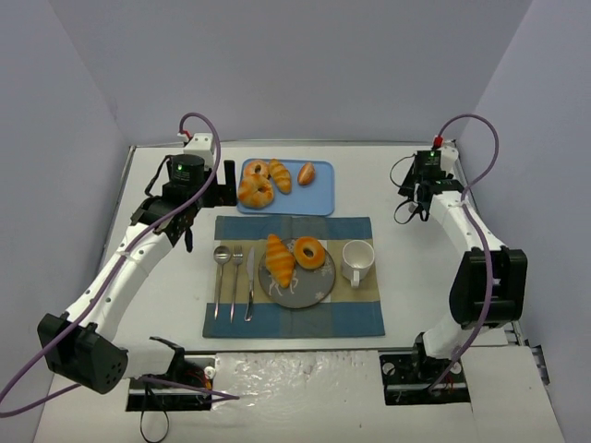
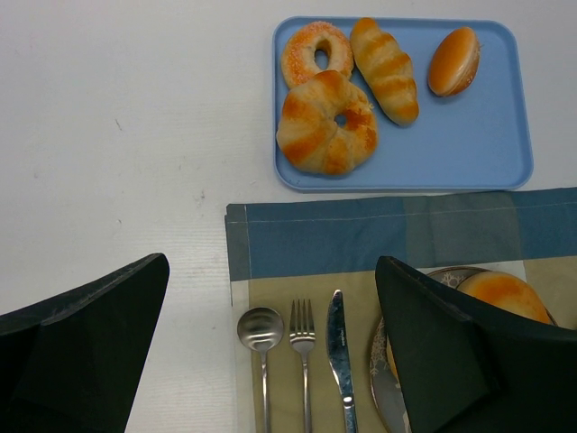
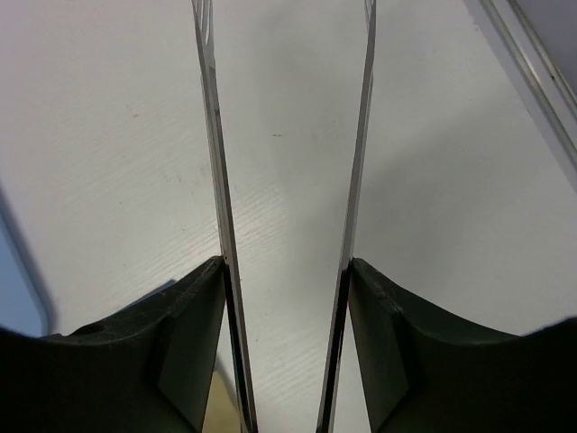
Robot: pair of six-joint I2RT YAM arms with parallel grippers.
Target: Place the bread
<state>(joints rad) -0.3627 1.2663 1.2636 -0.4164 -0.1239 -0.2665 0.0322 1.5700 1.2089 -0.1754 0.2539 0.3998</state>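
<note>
Black left hand wide open, empty; right hand partly open, empty.

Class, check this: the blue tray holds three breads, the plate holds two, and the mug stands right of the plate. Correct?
No. The tray holds four breads, not three: a sugared ring, a twisted ring, a long roll and a bun, clear in the left wrist view. The plate holds two, and the mug stands right of it.
</note>
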